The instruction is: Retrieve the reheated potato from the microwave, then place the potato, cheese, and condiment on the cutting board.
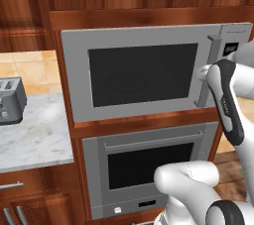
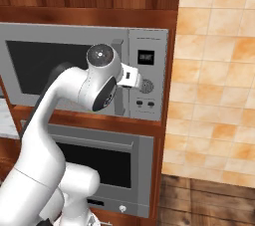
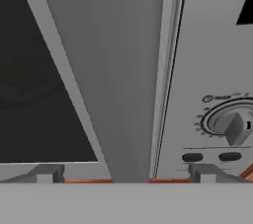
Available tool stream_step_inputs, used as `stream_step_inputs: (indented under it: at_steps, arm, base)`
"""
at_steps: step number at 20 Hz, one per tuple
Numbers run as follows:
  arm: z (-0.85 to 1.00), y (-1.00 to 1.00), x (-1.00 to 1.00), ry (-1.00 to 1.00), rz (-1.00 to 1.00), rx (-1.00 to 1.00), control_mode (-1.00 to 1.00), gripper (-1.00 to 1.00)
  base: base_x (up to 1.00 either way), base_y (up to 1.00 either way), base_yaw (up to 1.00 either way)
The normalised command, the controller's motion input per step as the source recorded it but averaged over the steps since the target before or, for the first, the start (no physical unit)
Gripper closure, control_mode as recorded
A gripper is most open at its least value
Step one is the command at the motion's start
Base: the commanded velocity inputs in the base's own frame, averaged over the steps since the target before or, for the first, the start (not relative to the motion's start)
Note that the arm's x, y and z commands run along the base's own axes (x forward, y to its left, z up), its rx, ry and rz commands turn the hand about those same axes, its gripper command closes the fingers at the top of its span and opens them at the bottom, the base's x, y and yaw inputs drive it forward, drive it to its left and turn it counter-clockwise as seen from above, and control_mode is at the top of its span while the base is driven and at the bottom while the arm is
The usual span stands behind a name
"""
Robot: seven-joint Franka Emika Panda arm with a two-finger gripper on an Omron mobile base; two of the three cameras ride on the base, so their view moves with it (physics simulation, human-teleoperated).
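The microwave is built into the wooden cabinetry and its dark window door is closed. Whatever is inside stays hidden, so the potato is out of sight. My gripper is up against the door's vertical handle on the right side of the door. It is open, one fingertip on each side of the handle with gaps between. In the right base view the hand sits at the handle beside the control panel. The cheese, condiment and cutting board are out of view.
A grey oven with a horizontal bar handle sits directly below the microwave. To the left, a toaster stands on a marble counter. The dial and two buttons lie just right of the handle. A tiled wall is to the right.
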Motion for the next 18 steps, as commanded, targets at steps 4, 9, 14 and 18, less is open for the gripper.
stream_step_inputs:
  at_steps: [4,9,14,18]
  arm:
    - [0.0,0.0,0.28,0.0,0.0,0.0,-1.0,-1.0]
    - [0.0,0.0,0.24,-0.03,0.0,0.0,-1.0,-1.0]
    - [-0.05,0.0,0.31,-0.04,0.0,0.02,-1.0,-1.0]
    - [-0.13,0.0,0.37,-0.04,0.0,0.06,-1.0,-1.0]
  base:
    - [0.0,0.0,0.0]
    - [0.0,0.0,0.0]
    - [0.0,0.0,0.0]
    - [0.0,0.0,0.0]
